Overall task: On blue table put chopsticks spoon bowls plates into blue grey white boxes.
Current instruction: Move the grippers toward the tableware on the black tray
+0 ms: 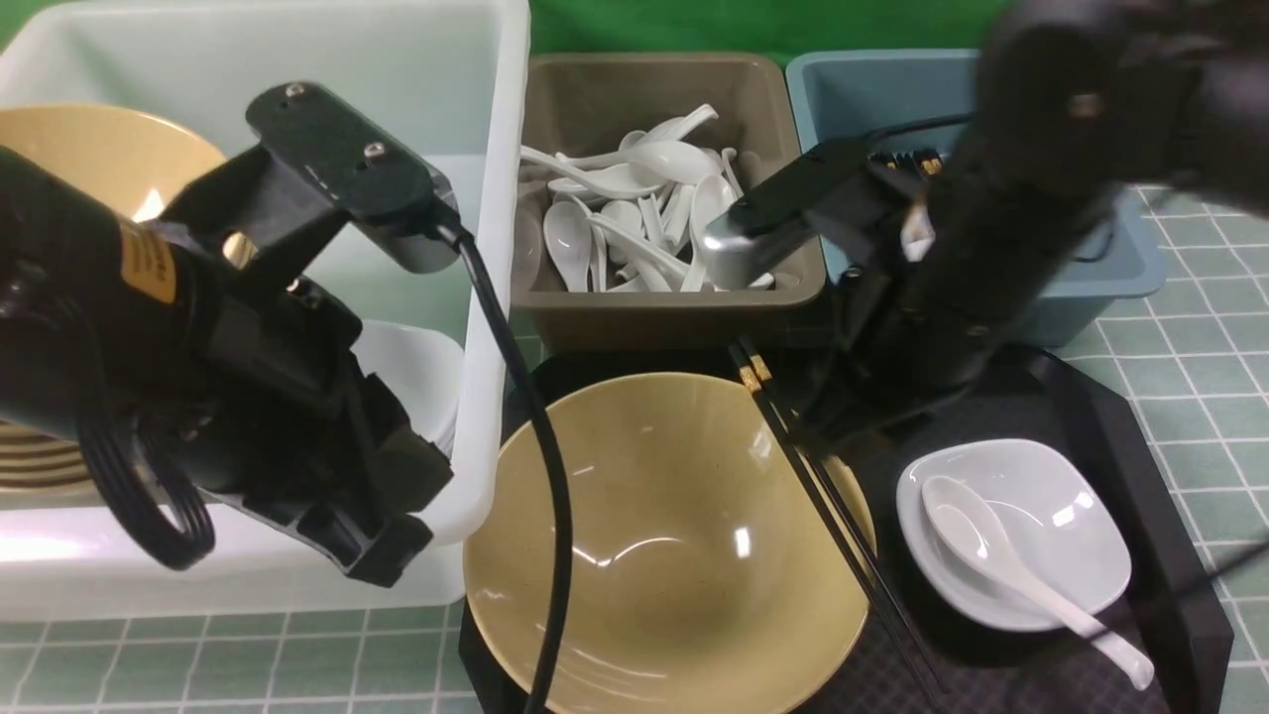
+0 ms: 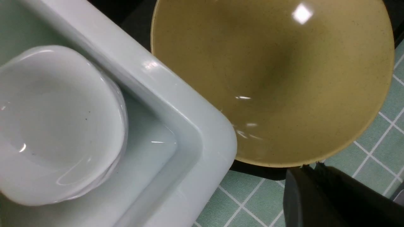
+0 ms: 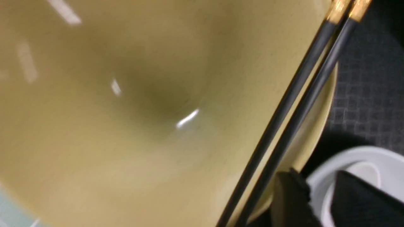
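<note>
1. Closest to the lens, the left gripper (image 1: 382, 550) fills the lower left of the front view. Its jaws are clenched together and carry nothing.
2. Behind it, the white box (image 1: 496, 198) takes up the whole left side of the frame. Stacked white dishes (image 2: 56, 126) sit in the corner of the box nearest the gripper, and a second yellow bowl (image 1: 99, 149) leans at the upper left.
3. At bottom centre, a large yellow bowl (image 1: 674, 555) stands upright and empty on a black tray (image 1: 1170, 516), just beside the white box's corner.
4. A pair of black chopsticks (image 1: 843, 526) lies across the right side of that bowl's rim. They run from the middle of the frame down to the lower right, with their gold-tipped ends toward the top.
5. At lower right, a white dish (image 1: 1051, 516) sits on the same tray, apart from the bowl. A white spoon (image 1: 1001, 555) lies in it, the handle sticking out over the dish's edge toward the bottom right corner.
6. The right gripper (image 3: 315, 176) hangs just beside the chopsticks, above the gap between bowl and dish. Its jaws stand apart, released, with nothing between them.
7. At top centre, the grey box (image 1: 664, 307) holds a heap of white spoons (image 1: 634, 218).
8. At top right, the blue box (image 1: 1120, 268) is mostly hidden by the right arm.
9. Green checked cloth (image 1: 1210, 297) covers the table.
</note>
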